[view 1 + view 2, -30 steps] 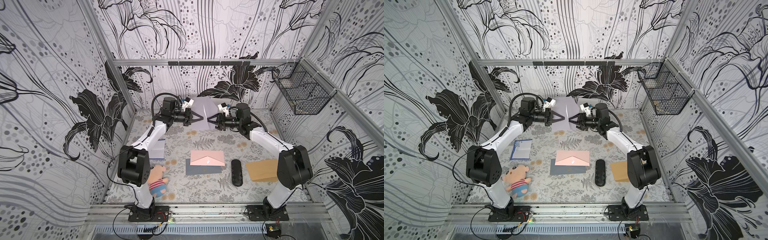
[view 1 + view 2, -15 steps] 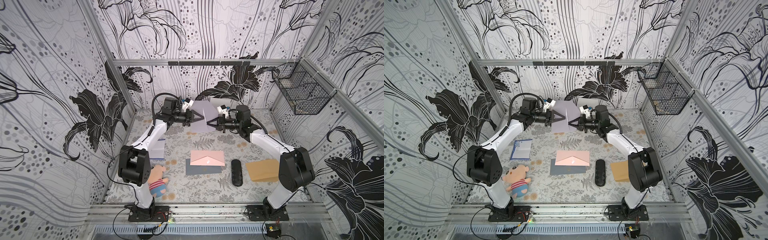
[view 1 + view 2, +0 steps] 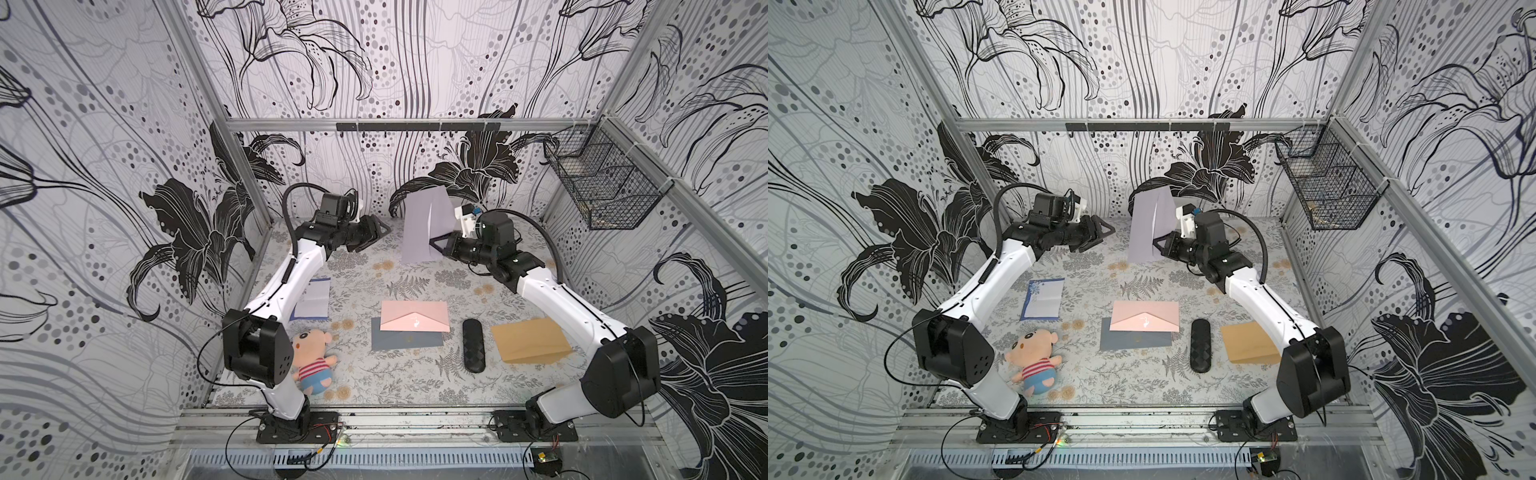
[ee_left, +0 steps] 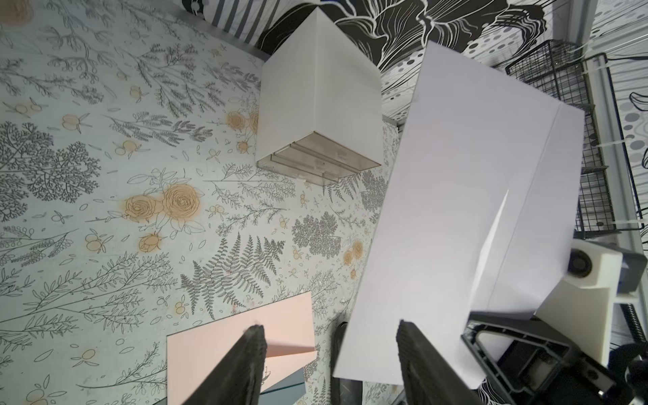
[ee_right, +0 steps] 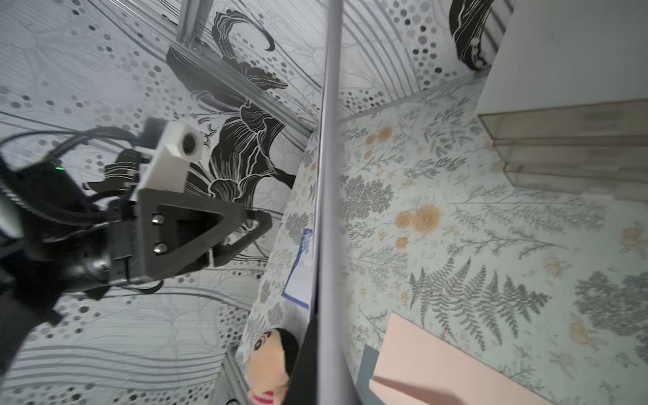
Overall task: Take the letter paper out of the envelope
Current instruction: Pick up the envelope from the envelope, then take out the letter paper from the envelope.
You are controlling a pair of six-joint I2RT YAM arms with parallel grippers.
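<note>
A pale lilac envelope (image 3: 417,226) (image 3: 1145,230) stands upright above the back of the table. My right gripper (image 3: 434,243) (image 3: 1159,246) is shut on its lower right edge. The right wrist view shows the envelope (image 5: 328,175) edge-on, running out from between the right gripper (image 5: 322,350). My left gripper (image 3: 380,232) (image 3: 1104,232) stands open just left of the envelope, not touching it. In the left wrist view the envelope (image 4: 456,217) faces the open left gripper (image 4: 329,326), which holds nothing. Any letter paper inside the envelope is hidden.
On the floral table lie a pink envelope (image 3: 414,316) over a dark grey one (image 3: 405,343), a black case (image 3: 473,345), a brown envelope (image 3: 530,340), a plush doll (image 3: 311,357) and a blue-edged white sheet (image 3: 312,299). A white drawer box (image 4: 315,105) stands at the back wall. A wire basket (image 3: 602,187) hangs on the right wall.
Both grippers met at the envelope. The right one shut on it, the left one opened and drew back to the left. The envelope now hangs from the right gripper alone.
</note>
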